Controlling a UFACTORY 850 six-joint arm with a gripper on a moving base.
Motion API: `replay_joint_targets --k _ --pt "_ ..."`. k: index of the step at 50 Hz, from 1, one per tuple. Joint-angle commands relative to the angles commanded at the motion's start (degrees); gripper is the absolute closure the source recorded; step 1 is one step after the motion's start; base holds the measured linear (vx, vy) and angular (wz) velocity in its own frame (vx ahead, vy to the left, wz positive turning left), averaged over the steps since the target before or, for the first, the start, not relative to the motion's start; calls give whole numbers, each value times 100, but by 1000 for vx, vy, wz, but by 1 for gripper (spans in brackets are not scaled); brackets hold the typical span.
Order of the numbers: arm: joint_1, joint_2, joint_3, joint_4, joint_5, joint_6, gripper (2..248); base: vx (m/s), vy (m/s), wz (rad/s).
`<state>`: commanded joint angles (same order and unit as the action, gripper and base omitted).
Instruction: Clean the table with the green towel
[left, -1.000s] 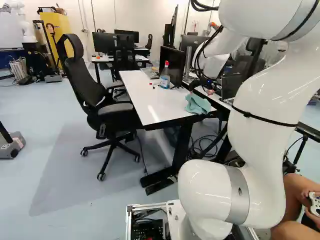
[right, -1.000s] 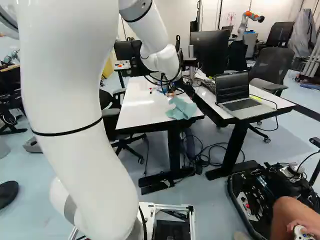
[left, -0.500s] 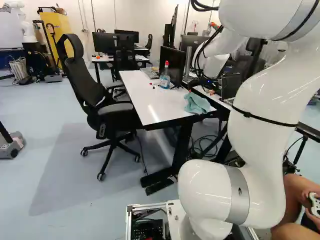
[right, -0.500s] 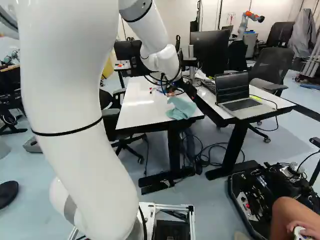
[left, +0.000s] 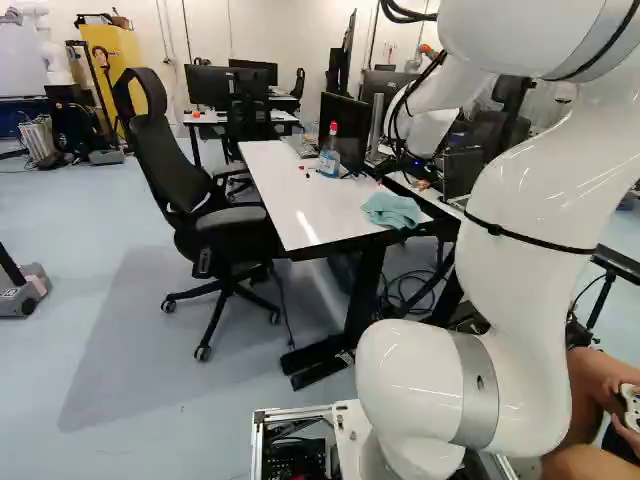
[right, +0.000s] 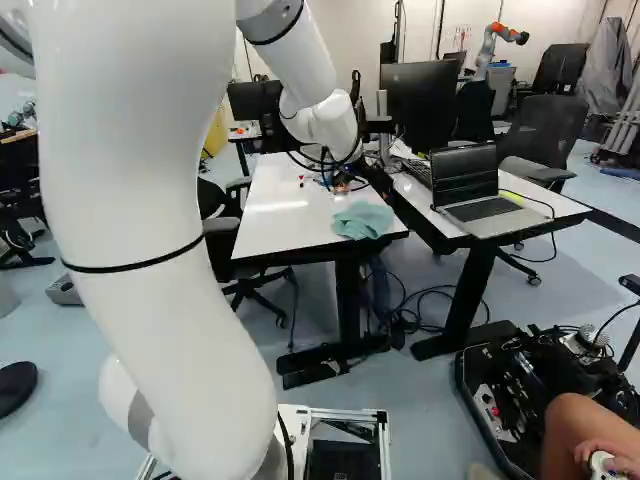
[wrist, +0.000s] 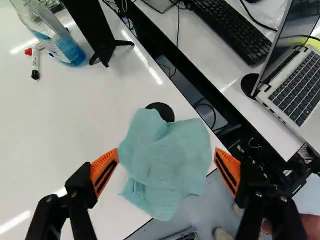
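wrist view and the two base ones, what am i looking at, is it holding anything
The machine is a white robot arm on a moving base. Two pictures come from cameras behind it, left and right, showing the same room. The third looks from its wrist along the black gripper. On the white table lie a green towel and a marker, and there is a bottle of blue liquid. A laptop sits on the neighbouring table. Nothing is gripped: the fingers stand open, either side of the towel.
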<state>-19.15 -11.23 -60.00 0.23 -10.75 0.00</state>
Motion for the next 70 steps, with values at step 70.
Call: replay_joint_targets --k 70 --pt "754 1071 2164 -9 2390 0 3 0 0 0"
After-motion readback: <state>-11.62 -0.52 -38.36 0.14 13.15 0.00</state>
